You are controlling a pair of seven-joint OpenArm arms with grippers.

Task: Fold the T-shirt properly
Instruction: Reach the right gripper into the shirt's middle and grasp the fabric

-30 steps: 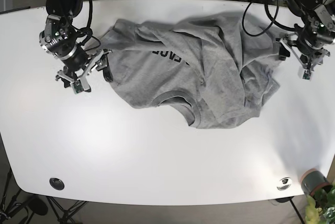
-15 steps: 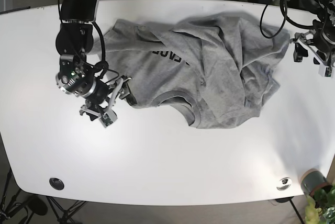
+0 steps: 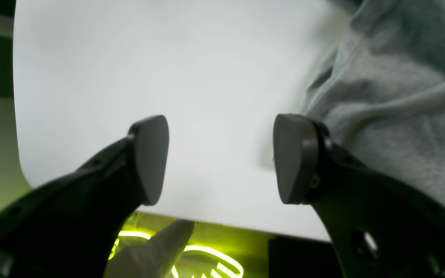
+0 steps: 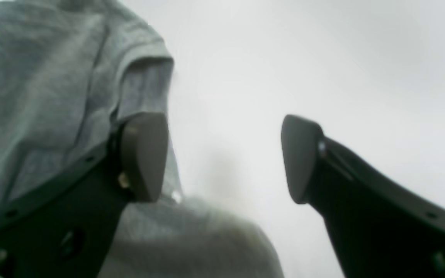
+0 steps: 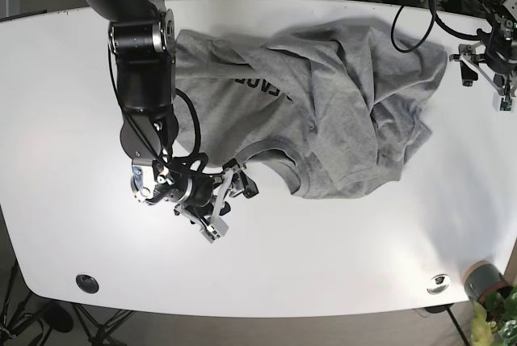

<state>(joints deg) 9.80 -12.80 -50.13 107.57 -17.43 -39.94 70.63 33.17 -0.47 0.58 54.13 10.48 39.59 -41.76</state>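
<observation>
T-shirt (image 5: 323, 111) crumpled, print partly hidden, right pincer (image 5: 230, 200) and left pincer (image 5: 485, 67) both spread wide, empty

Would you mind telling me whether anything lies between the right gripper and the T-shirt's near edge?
Nothing visible does. The right gripper hangs open beside the T-shirt, with only bare white table between its fingers and the gray cloth.
</observation>
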